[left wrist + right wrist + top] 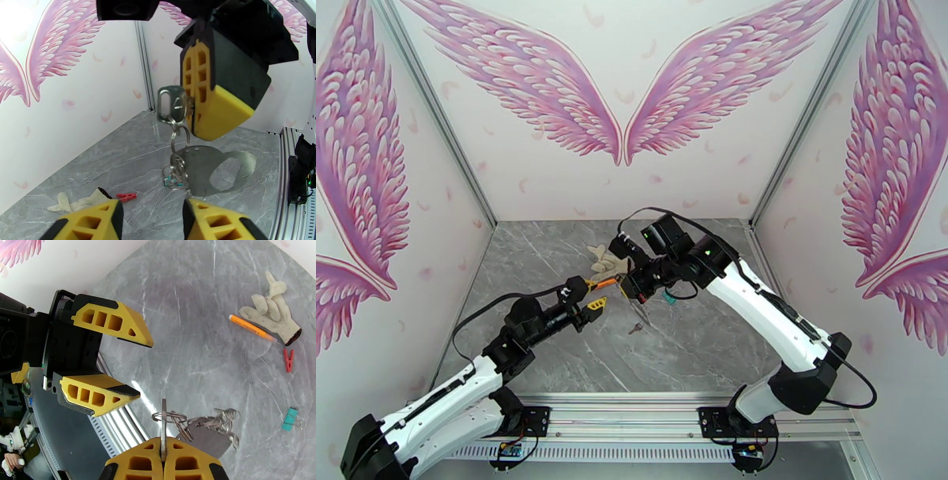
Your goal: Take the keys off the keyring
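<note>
- Grey oval metal keyring (160,104) hangs above the marbled grey table (197,319), pinched edge-on by the right gripper (164,449).
- Tiny silver keys (177,170) dangle beneath it (on small rings).
- Just beside, the left gripper (144,368), fingers spread, empty.

Grey white-veined marble tabletop (205,319); white walls (695,193), pink wing murals (545,87); orange pen-like stick (252,327), 2 o'clock; cream knitted glove (272,315); red peg (288,359); teal binder clip (291,418), 4 o'clock; silver-grey oval keyring (162,117), small silver keys (223,417)

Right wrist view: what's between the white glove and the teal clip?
A red clothes peg lies between glove and teal clip, in the right wrist view.
</note>
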Action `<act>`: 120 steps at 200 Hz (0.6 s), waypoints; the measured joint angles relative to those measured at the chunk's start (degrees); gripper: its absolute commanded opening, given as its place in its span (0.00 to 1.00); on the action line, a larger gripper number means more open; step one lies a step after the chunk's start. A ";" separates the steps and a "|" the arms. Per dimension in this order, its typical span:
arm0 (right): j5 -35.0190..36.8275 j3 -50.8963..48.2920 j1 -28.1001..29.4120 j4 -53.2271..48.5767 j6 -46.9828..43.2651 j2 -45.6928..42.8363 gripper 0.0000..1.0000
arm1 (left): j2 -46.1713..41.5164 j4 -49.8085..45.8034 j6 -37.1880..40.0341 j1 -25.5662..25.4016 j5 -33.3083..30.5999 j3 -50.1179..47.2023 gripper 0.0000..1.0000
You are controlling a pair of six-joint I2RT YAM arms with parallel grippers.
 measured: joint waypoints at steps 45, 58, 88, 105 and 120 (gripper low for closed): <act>-0.74 -0.94 0.00 -1.33 -0.37 -0.22 0.00 | 5.05 2.82 -0.02 -3.80 0.42 1.79 0.38; -1.09 -1.20 0.00 -1.36 -0.55 -0.22 0.00 | 6.19 3.39 0.15 -4.46 0.17 2.49 0.35; -1.95 -1.25 0.00 -1.33 -1.33 -0.22 0.00 | 7.06 4.70 0.33 -4.87 -1.03 2.99 0.31; -2.47 -1.25 0.00 -1.33 -1.66 -0.22 0.00 | 7.56 5.14 0.48 -4.87 -1.53 3.30 0.29; -2.80 -1.25 0.00 -1.33 -1.88 -0.22 0.00 | 8.37 5.33 0.57 -4.87 -1.64 3.65 0.26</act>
